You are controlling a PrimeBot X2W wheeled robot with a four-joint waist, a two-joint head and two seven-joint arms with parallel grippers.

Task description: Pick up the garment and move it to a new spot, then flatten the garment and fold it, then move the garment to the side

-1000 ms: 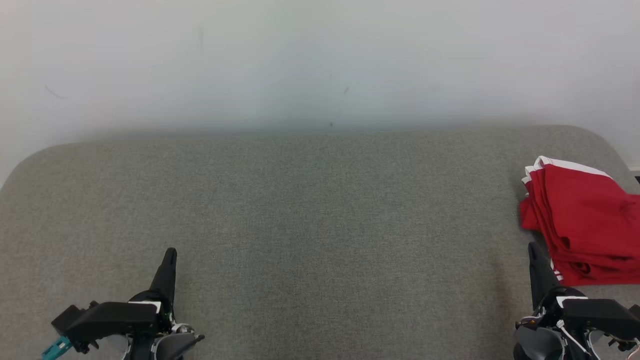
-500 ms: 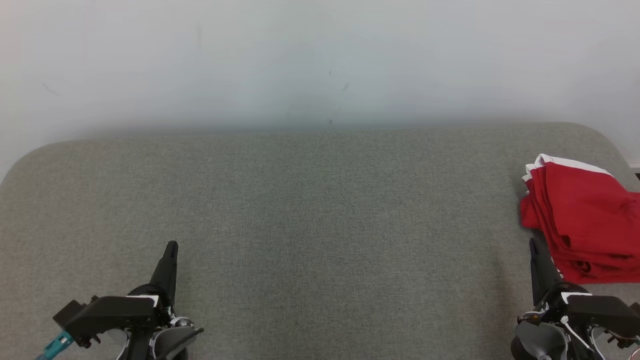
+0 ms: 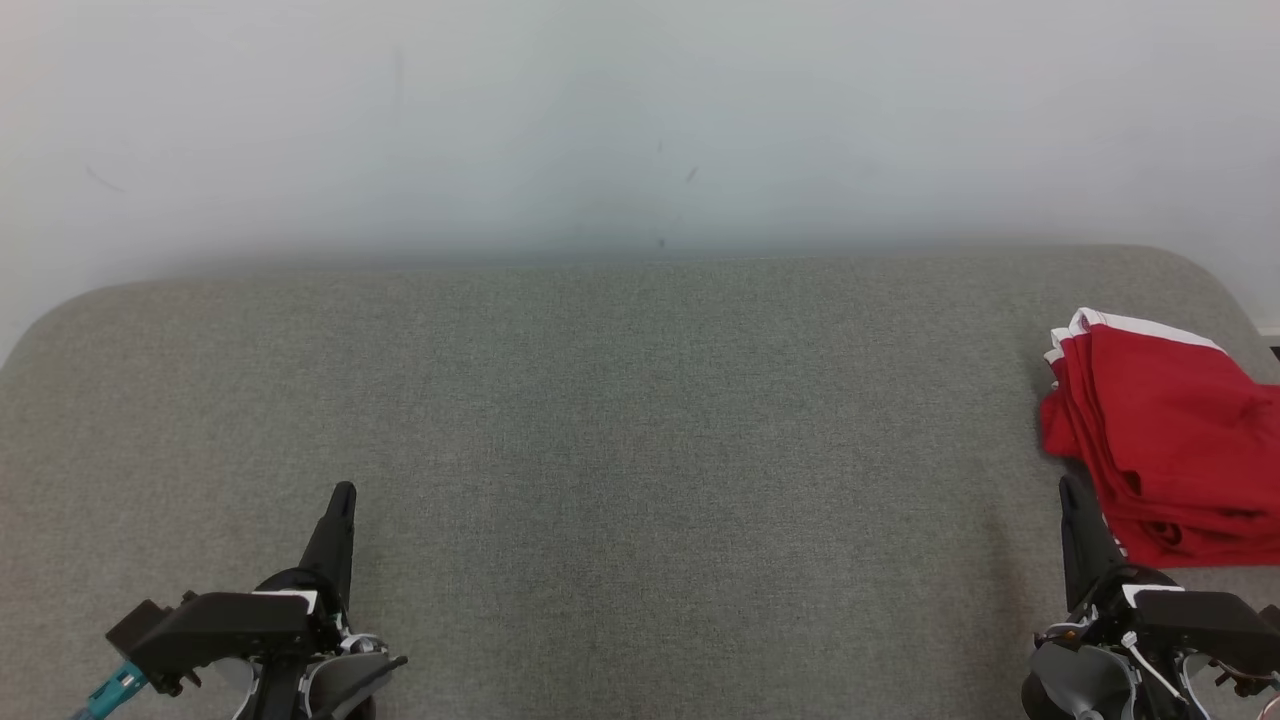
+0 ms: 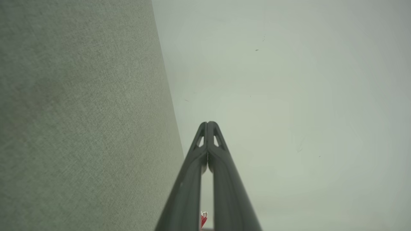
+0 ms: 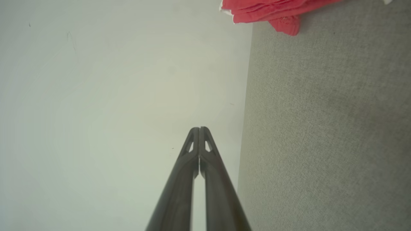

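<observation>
The left gripper (image 3: pixel 342 492) is seen at the lower left of the head view with its two dark fingers pressed together and nothing between them; the same pinched tips are shown in the left wrist view (image 4: pixel 208 123). The right gripper (image 3: pixel 1068 486) is likewise drawn closed and empty at the lower right, tips meeting in its own wrist view (image 5: pixel 199 129). Just beside the right gripper's tip, at the right edge of the grey fabric-covered table (image 3: pixel 640 400), the red garment with white trim (image 3: pixel 1170 440) is laid in a folded, layered stack; no contact with the finger can be confirmed.

Against the picture from a second ago, everything is displaced slightly upward together, which is read as a small camera move, not a move of the garment. Over the last half second nothing is altered: grippers and garment are held where they were.

From this, the task is judged to be essentially complete, the garment having been folded and set aside, with both arms parked clear of it.
</observation>
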